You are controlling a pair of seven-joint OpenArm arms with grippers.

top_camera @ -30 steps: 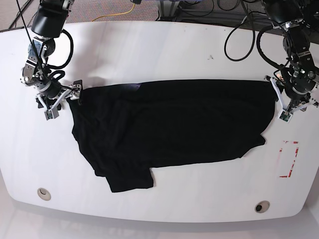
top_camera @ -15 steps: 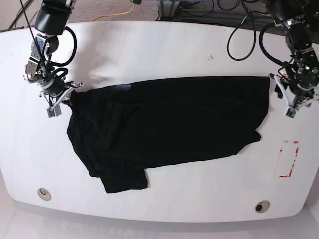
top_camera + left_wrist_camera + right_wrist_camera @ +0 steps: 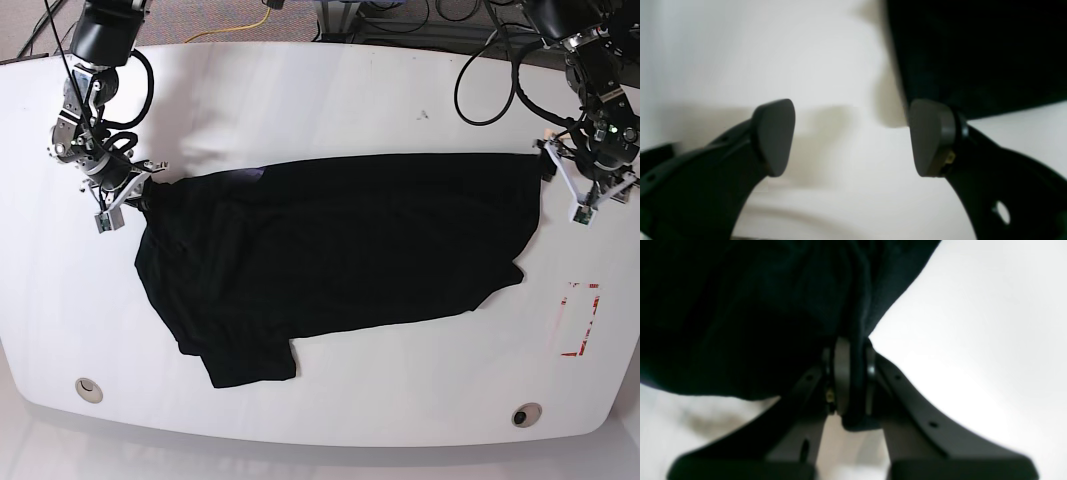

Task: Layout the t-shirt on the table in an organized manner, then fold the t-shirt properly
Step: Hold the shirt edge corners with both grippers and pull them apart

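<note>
The black t-shirt (image 3: 340, 250) lies spread and wrinkled across the white table (image 3: 320, 100), one sleeve pointing to the front left. My right gripper (image 3: 128, 192) is at the shirt's left corner; in the right wrist view (image 3: 853, 373) it is shut on a fold of the black cloth (image 3: 740, 306). My left gripper (image 3: 568, 190) is beside the shirt's right edge; in the left wrist view (image 3: 851, 133) it is open and empty over bare table, with the shirt's edge (image 3: 973, 50) just behind its right finger.
A red rectangular outline (image 3: 580, 320) is marked at the right front of the table. Two small round holes (image 3: 88, 388) (image 3: 525, 414) sit near the front edge. Cables (image 3: 480, 90) hang over the back right of the table.
My right gripper has closed on the shirt's left corner, and the shirt has shifted left. My left gripper has moved slightly toward the back beside the right edge.
</note>
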